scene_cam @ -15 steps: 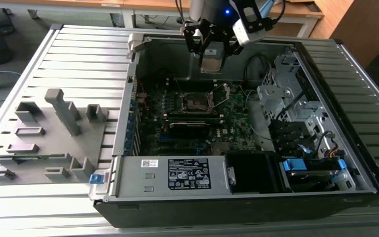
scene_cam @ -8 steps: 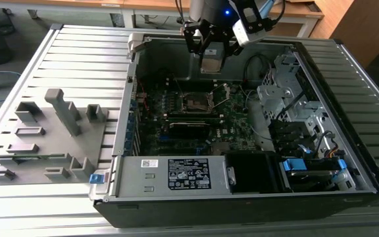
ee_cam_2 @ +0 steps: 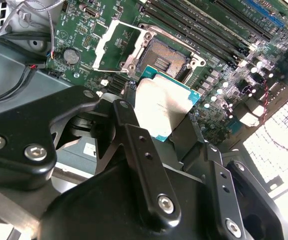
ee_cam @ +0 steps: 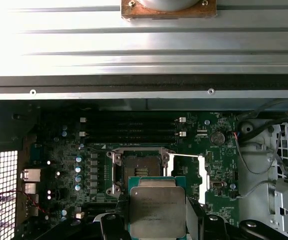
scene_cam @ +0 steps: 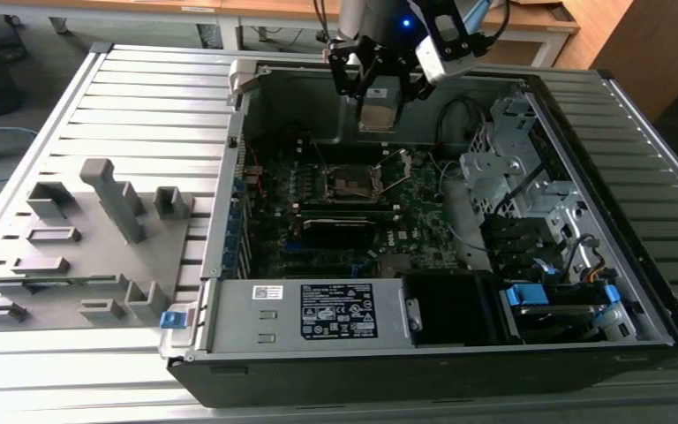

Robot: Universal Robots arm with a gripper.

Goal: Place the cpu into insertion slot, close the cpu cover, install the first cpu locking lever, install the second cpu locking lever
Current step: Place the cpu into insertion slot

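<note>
My gripper (scene_cam: 377,99) hangs above the back of the open computer case, shut on the cpu (scene_cam: 381,110). The cpu is a flat silver-topped square with a green edge. Black fingers (ee_cam_2: 128,117) press it from two sides in both wrist views, the chip (ee_cam: 156,207) sitting between the pads. On the green motherboard the insertion slot (scene_cam: 351,181) lies uncovered, a dark square (ee_cam_2: 164,62) in a metal rim (ee_cam: 138,167). The cpu is above the slot and apart from it. The cpu cover (ee_cam_2: 116,47) stands flipped open beside the slot, a thin silvery frame (ee_cam: 191,175).
The case walls (scene_cam: 239,159) ring the board. A white-labelled power supply box (scene_cam: 315,311) sits at the front, drive cages and cables (scene_cam: 516,185) on the exterior view's right. Long memory slots (ee_cam: 128,127) run near the slot. A grey fixture tray (scene_cam: 80,238) lies outside the case.
</note>
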